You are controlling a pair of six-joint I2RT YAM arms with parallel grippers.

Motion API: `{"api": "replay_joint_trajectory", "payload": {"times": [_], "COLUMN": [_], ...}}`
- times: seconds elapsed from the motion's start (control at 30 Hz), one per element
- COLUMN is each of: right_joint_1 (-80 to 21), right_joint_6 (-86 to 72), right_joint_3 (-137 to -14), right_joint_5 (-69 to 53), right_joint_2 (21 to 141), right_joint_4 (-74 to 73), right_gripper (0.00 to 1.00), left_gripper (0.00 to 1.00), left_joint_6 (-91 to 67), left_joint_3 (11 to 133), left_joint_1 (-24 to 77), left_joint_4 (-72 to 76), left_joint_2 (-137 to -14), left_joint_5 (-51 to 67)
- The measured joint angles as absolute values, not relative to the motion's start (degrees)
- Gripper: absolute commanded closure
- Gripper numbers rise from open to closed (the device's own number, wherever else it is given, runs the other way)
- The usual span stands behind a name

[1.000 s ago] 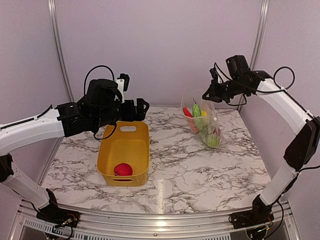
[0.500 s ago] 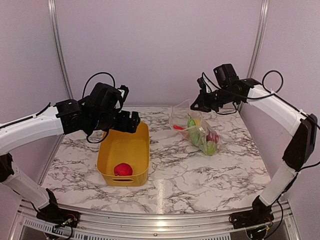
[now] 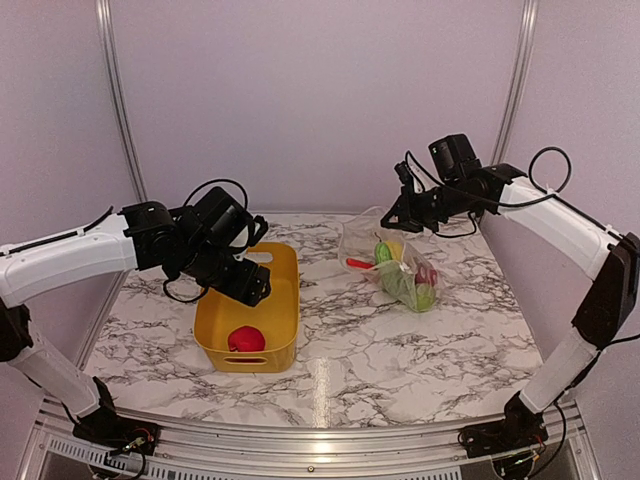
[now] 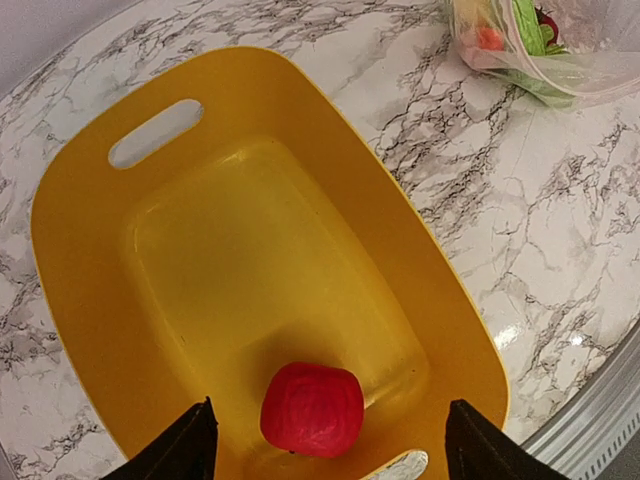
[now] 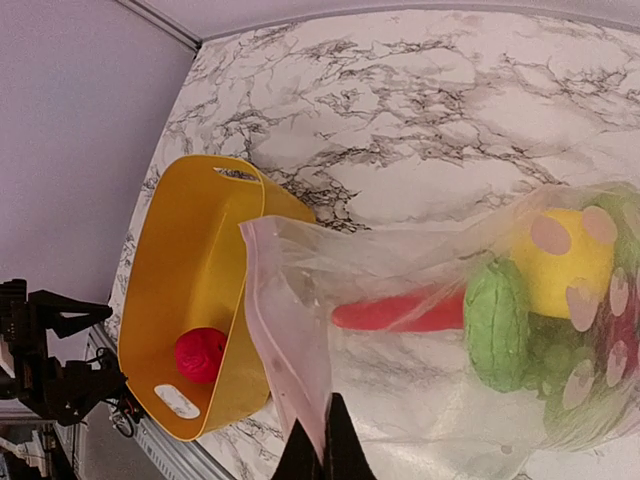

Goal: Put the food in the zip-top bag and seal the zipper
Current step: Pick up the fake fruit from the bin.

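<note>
One piece of food, a red apple, lies at the near end of the yellow tub. My left gripper hangs open above it, one finger on each side and neither touching it. The clear zip-top bag lies on the marble with a red chili pepper, a green cucumber, a yellow lemon and other pieces inside. My right gripper is shut on the bag's mouth edge and holds it up, with the pale zipper running from it.
The yellow tub stands left of centre, its handle slots at the far and near ends. The bag lies right of it, about a hand's width away. Purple walls and metal posts close the back and sides. A metal rail runs along the table's near edge.
My left gripper has swung down over the tub's near end and its jaws have narrowed a little. My right gripper has moved left and lower, pulling the bag's mouth towards the tub.
</note>
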State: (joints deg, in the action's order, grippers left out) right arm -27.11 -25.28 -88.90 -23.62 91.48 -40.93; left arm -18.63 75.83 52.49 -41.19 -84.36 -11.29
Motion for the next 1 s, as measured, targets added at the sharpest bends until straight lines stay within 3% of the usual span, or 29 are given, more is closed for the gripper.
{"api": "replay_joint_trajectory", "payload": {"times": [0.27,0.53,1.0], "right_joint_1": [-27.11,-27.11,-27.11], "right_joint_6": [-25.32,-25.47,-25.45], "right_joint_3": [-88.88,-88.88,-88.88], "right_joint_5": [-24.03,-24.38,-24.62], "right_joint_2": [91.42,91.42,91.48], "right_joint_4": [-40.80,-40.75,-40.73], "right_gripper": [1.00,1.00,1.00], "left_gripper": [0.25,0.18,0.14], "left_joint_6": [-19.18,-20.34,-19.07], "left_joint_3": [75.70,74.59,72.88], "left_joint_1": [51.31,50.13,49.58], "left_joint_4": [-46.30,-49.76,-50.28], "left_joint_2": [-89.49,-92.64,-97.82], "left_joint_5": [-6.24,-4.51,-3.49]}}
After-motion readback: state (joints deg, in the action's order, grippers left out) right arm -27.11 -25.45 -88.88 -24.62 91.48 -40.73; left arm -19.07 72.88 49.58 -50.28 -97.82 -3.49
